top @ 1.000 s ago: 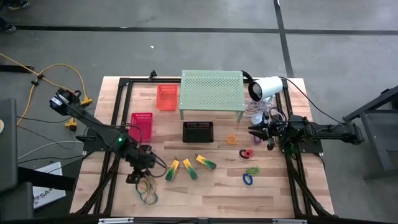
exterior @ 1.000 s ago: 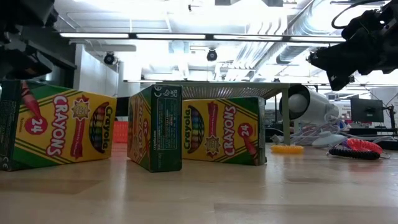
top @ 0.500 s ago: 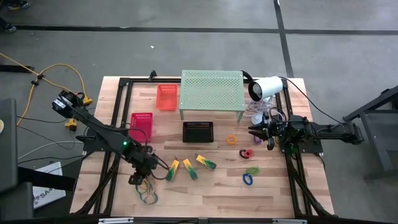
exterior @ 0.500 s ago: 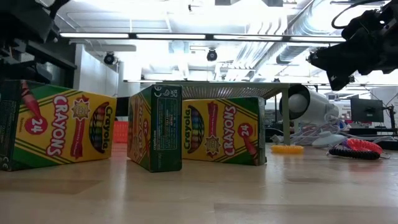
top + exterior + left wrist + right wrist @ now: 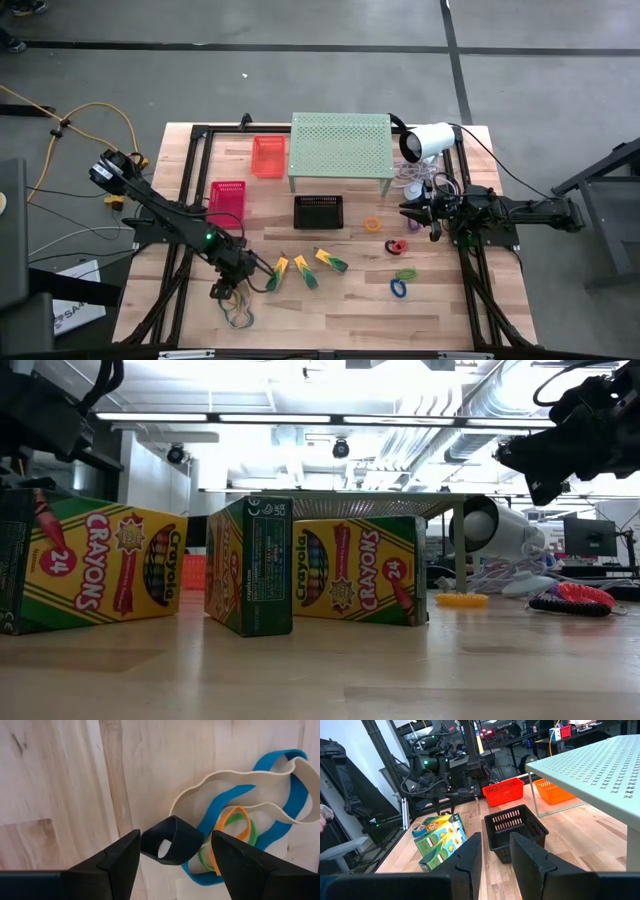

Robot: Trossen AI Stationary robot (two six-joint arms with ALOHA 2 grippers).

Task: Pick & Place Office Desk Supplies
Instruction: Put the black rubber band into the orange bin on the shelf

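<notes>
Now my left gripper (image 5: 172, 851) has lowered toward the wooden table (image 5: 330, 310) beside the crayon boxes, fingers spread wide, hovering just over the tangle of rubber bands (image 5: 240, 835), a dark blue loop (image 5: 171, 840) between its tips. Nothing is gripped yet, so I judge the pick is next. My right gripper (image 5: 408, 211) waits near the white lamp (image 5: 428, 141), fingers slightly parted, empty.
</notes>
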